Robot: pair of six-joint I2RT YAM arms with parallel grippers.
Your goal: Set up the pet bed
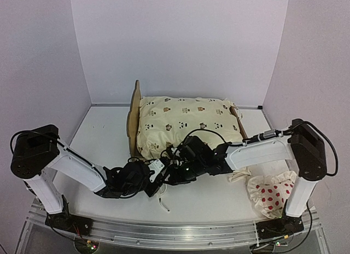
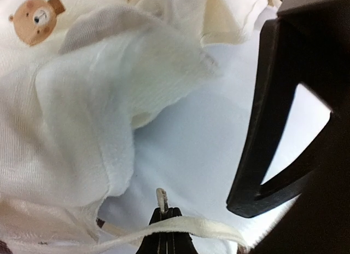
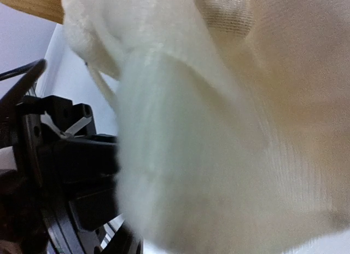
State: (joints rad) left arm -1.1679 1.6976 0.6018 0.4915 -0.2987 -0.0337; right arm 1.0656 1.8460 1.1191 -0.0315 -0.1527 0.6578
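The pet bed point(image 1: 134, 109) stands at the back of the table, headboard to the left. A cream cover with animal prints point(image 1: 186, 120) lies puffed over it, and its near edge hangs toward both grippers. My left gripper point(image 1: 155, 174) is shut on a thin cream tie of the cover point(image 2: 161, 198); the tie's end pokes up between the fingertips point(image 2: 165, 213). My right gripper point(image 1: 175, 171) is right beside it at the cover's near edge. In the right wrist view the blurred cover point(image 3: 219, 128) hides its fingers. One black right finger point(image 2: 273, 128) shows in the left wrist view.
A white pillow with red dots point(image 1: 270, 191) lies at the right front, by the right arm's base. One loose cream tie point(image 1: 163, 202) trails on the table in front of the grippers and another point(image 1: 239, 174) lies under the right forearm. The bed's wooden rail point(image 3: 33, 5) shows above the cover.
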